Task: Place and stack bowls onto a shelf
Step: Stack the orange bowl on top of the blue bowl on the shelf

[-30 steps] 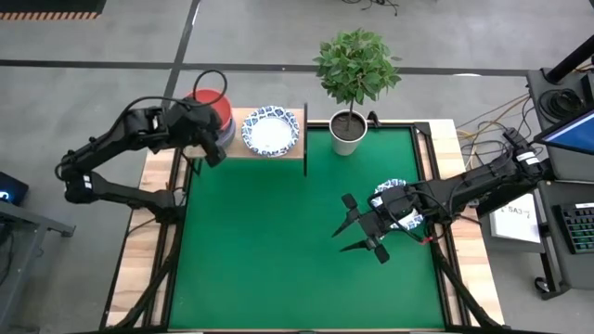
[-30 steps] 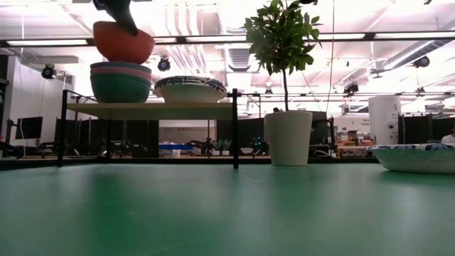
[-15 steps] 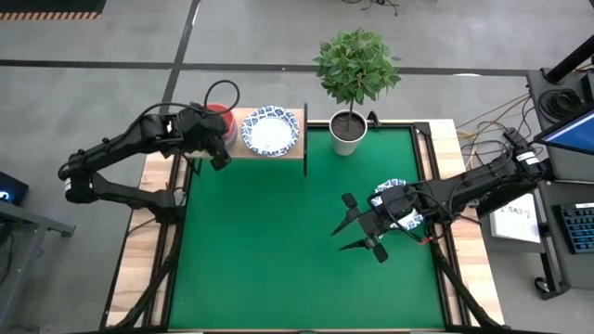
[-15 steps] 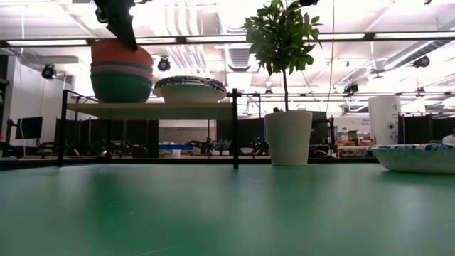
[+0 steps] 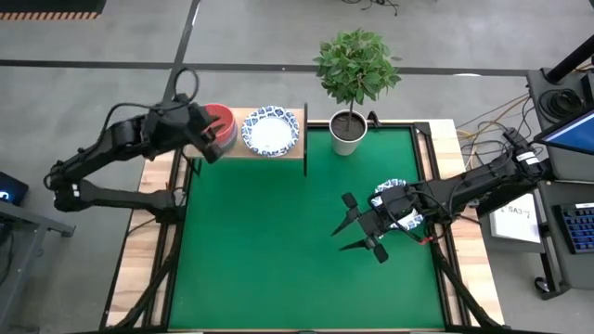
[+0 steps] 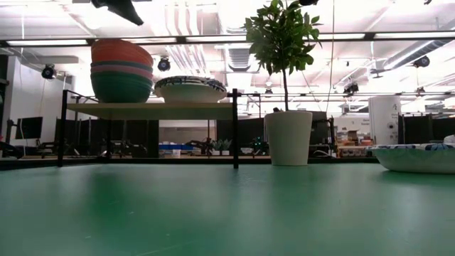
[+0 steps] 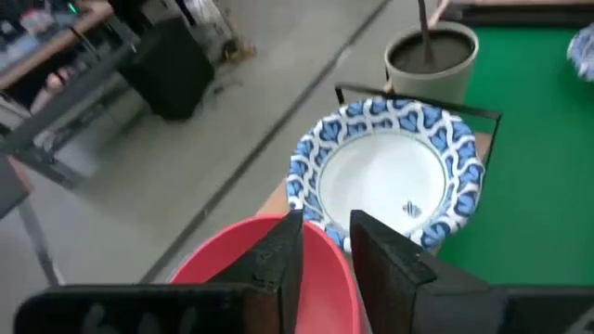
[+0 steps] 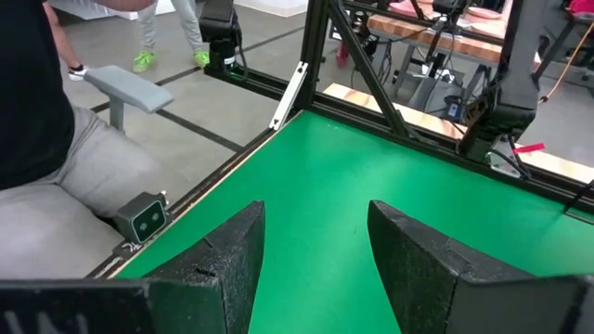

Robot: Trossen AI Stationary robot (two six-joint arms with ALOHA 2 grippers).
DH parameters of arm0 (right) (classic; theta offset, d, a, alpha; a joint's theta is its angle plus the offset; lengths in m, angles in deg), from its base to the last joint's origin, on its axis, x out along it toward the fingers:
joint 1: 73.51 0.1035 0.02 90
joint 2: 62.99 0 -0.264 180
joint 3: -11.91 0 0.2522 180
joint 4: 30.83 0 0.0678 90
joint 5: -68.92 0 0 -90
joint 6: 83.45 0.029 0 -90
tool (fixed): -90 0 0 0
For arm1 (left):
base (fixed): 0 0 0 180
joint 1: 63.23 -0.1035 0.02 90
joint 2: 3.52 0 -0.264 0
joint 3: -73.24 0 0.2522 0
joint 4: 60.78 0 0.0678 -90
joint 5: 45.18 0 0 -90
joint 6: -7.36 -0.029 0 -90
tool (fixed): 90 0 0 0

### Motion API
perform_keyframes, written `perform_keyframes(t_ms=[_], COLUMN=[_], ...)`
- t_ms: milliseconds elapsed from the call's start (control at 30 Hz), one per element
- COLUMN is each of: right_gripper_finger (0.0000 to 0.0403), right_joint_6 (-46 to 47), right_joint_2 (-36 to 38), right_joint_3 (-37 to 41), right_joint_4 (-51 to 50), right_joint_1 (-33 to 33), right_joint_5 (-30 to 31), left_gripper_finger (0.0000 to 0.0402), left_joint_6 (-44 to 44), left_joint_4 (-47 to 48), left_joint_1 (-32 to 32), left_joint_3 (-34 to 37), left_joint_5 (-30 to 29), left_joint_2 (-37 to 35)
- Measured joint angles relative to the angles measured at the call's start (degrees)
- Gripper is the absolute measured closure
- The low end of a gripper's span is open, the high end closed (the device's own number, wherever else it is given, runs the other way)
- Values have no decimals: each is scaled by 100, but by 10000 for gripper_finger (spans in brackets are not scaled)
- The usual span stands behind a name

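The left gripper (image 5: pixel 212 137), jaws narrowly apart and empty, hovers above the red bowl (image 5: pixel 219 121) topping the stack on the shelf (image 5: pixel 295 141); lift it straight clear. The right gripper (image 5: pixel 355 232), jaws spread, waits beside a patterned bowl (image 5: pixel 391 197).

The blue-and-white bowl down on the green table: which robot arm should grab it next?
The right arm, probably. Its open gripper hovers right beside that blue-patterned white bowl, while the left gripper is across the table over the red bowl stacked on the light-wood shelf.
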Motion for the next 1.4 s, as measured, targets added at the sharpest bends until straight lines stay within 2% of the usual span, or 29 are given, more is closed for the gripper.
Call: perform_keyframes(t_ms=[200,400,700,800,933,1033,1200,1300,1400], right_gripper_finger=[220,220,220,220,220,220,220,220,220], right_joint_6=[-68,-78,-77,-78,-72,-78,-83,-115,-115], right_joint_2=[-90,-92,-92,-92,-92,-92,-92,-92,-92], right_joint_3=[0,0,1,0,0,2,0,0,0], right_joint_4=[53,126,127,127,127,127,127,127,127], right_joint_1=[-3,-13,-15,-15,-15,-15,-15,-15,-15], right_joint_5=[1,4,4,4,5,7,17,17,15], left_gripper_finger=[353,363,363,363,363,363,363,363,363], left_joint_6=[-48,144,556,500,184,-128,-89,59,219], left_joint_4=[-1285,-1898,-2046,-2208,-2120,-2044,-1922,-1821,-1821], left_joint_1=[-22,-22,-22,-22,-22,-17,-24,-32,-33], left_joint_3=[1495,2311,2846,2815,2429,2209,2318,2521,2701], left_joint_5=[0,0,2,4,-22,-509,-1929,-2220,-2234], left_joint_2=[-927,-1468,-1722,-1744,-1785,-1854,-2021,-2081,-2124])
